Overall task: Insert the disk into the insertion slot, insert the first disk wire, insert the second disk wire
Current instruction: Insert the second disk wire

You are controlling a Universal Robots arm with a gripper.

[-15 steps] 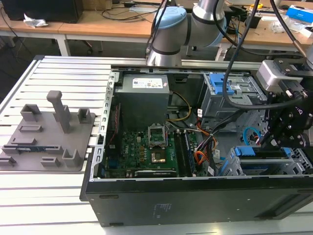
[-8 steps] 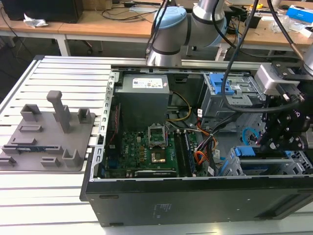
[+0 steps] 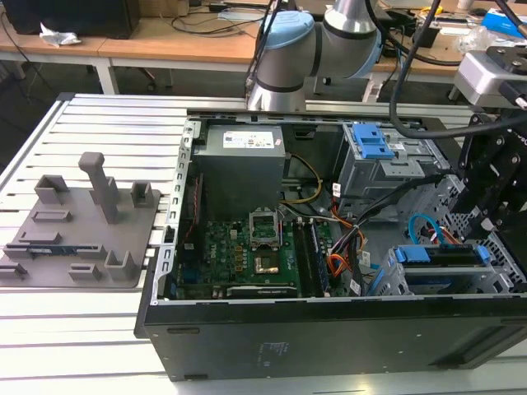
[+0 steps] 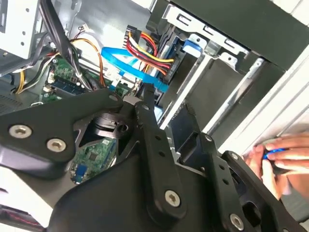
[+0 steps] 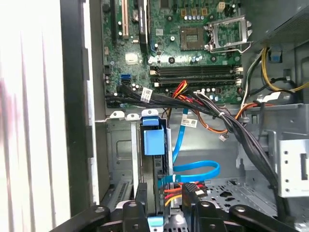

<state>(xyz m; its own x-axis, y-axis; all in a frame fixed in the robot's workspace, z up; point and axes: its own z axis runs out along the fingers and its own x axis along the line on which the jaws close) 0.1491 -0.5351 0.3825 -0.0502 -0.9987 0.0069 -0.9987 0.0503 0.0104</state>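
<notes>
The disk, in its bright blue frame, lies inside the low grey insertion slot at the exterior view's right. In the first wrist view the disk's blue frame tab stands in the cage. A flat blue wire loops to the disk's end. Beside it a black connector with red, yellow and black wires sits at that same end. My black gripper hangs right over these connectors, and its tip is close to the blue wire. From outside, the gripper hovers above the slot.
The open computer case holds a motherboard, a power supply and a taller bay with a blue latch. Cable bundles cross near the slot. A grey fixture plate lies left. A person's hand rests outside the case.
</notes>
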